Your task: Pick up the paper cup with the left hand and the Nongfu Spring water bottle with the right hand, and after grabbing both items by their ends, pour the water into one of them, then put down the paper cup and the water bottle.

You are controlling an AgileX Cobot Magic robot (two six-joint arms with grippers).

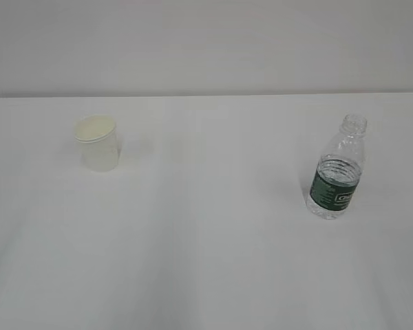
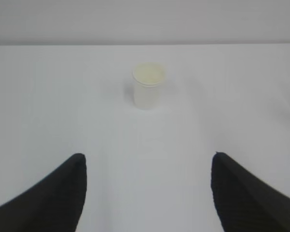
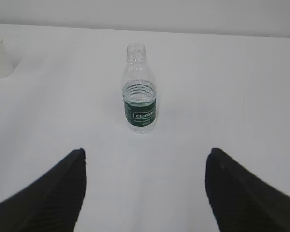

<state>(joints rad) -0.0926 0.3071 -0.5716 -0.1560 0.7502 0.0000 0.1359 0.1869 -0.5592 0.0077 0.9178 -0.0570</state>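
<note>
Left tool (image 2: 147,193) hangs with its fingers spread wide and empty, aimed straight at the cup (image 2: 148,86), which stands upright well ahead on the desk (image 2: 63,106). Right tool (image 3: 145,191) is likewise wide open and empty, lined up on the bottle (image 3: 139,89), upright and capless, well ahead. Nothing is picked up yet: grasping, pouring and setting down all remain. Neither arm shows in the exterior view; both seem held back and raised.
</note>
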